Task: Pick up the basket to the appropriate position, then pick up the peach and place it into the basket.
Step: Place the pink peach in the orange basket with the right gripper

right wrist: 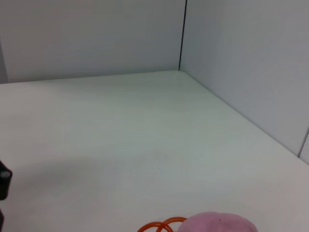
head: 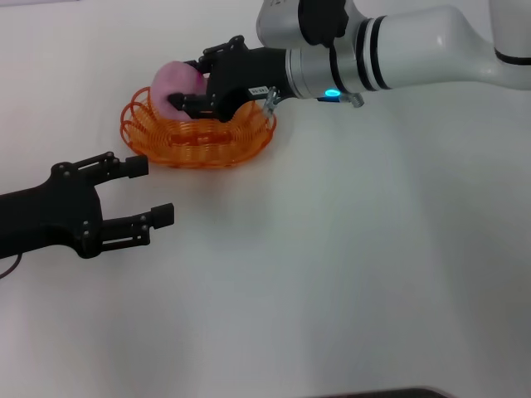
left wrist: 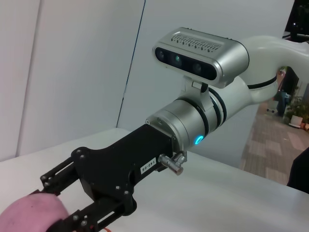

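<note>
The orange wire basket (head: 199, 137) stands on the white table at the far left-centre in the head view. My right gripper (head: 189, 83) reaches over it from the right and is shut on the pink peach (head: 177, 81), holding it just above the basket's inside. The peach also shows in the left wrist view (left wrist: 31, 213) between the right gripper's fingers, and in the right wrist view (right wrist: 219, 224) beside a bit of basket rim (right wrist: 161, 225). My left gripper (head: 149, 191) is open and empty on the near left, a little in front of the basket.
The white table (head: 348, 265) stretches to the right and front. Grey walls meet at a corner (right wrist: 182, 36) behind the table. The right arm (head: 398, 50) crosses the far right of the table.
</note>
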`<action>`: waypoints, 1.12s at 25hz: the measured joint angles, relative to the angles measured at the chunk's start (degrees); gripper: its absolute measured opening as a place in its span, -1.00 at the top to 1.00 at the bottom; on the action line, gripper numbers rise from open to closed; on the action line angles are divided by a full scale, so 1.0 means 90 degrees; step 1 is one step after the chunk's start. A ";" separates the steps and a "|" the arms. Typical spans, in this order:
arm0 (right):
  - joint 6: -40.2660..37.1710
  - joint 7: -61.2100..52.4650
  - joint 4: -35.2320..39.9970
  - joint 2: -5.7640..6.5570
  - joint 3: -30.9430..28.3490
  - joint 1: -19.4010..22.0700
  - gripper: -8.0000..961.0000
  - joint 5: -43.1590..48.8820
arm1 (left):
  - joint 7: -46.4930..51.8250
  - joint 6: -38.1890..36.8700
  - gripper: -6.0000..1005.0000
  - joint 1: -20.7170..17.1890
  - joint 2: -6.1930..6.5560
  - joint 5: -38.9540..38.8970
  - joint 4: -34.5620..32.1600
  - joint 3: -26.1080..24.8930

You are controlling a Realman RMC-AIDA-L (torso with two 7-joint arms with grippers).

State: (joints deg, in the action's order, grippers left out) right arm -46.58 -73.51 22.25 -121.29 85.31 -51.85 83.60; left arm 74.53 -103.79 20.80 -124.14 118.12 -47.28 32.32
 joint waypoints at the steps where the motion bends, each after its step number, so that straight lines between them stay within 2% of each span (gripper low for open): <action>1: 0.0022 0.0010 -0.0001 -0.0011 0.0005 0.0000 0.32 -0.0009 | 0.0000 0.0000 -0.66 -0.0006 -0.0003 0.0000 0.0000 0.0001; 3: 0.0061 0.0022 -0.0003 -0.0025 0.0020 0.0000 0.28 -0.0041 | 0.0000 0.0001 -0.66 -0.0021 -0.0010 0.0000 0.0007 0.0006; 8: 0.0096 0.0028 -0.0014 -0.0029 0.0177 0.0000 -0.11 -0.0256 | 0.0000 0.0000 -0.65 -0.0029 -0.0014 0.0007 0.0092 0.0012; 11: 0.0102 0.0030 -0.0020 -0.0027 0.0225 0.0014 -0.61 -0.0331 | 0.0000 -0.0004 -0.65 -0.0018 -0.0010 0.0034 0.0134 0.0013; 16: -0.0091 0.0030 0.0042 0.0028 0.0226 0.0123 -0.95 -0.0526 | 0.0008 -0.0011 -0.65 -0.0016 -0.0006 0.0027 0.0144 0.0013; 21: -0.0740 -0.0368 0.0623 0.0203 0.0188 0.0496 -0.95 -0.0429 | 0.0009 -0.0008 -0.65 -0.0003 0.0005 0.0024 0.0147 0.0003; 28: -0.1732 -0.2129 0.2315 0.0474 -0.0118 0.1273 -0.95 0.1739 | 0.0021 -0.0004 -0.65 0.0012 0.0005 0.0000 0.0147 -0.0005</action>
State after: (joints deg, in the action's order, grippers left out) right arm -62.17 -92.67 43.08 -117.02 84.25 -40.39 99.25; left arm 74.72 -103.83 20.91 -124.10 118.12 -45.96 32.27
